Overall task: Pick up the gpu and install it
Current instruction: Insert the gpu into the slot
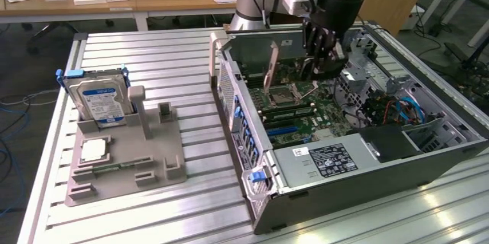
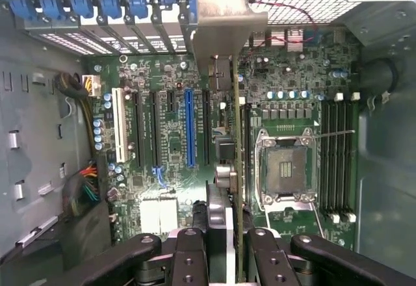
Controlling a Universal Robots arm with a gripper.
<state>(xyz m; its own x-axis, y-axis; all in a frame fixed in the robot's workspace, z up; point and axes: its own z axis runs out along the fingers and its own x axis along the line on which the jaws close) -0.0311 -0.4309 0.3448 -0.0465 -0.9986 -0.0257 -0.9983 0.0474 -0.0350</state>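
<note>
1. Gripper [image 2: 224,250] is clamped on the gpu [image 2: 236,136]; black jointed fingers [image 2: 188,260] pinch the thin flat card, seen edge-on.
2. The gpu is inside the grey sheet-metal case [image 1: 367,164], over the green board [image 2: 162,169] and near the long blue slot [image 2: 189,127].
3. Its bare metal bracket end sits by the rear slots.

I see the gpu [image 2: 237,169], a thin dark card viewed edge-on with a silver bracket at its far end, standing upright, clamped in the gripper [image 2: 224,240], just above the green motherboard [image 2: 162,136].
</note>
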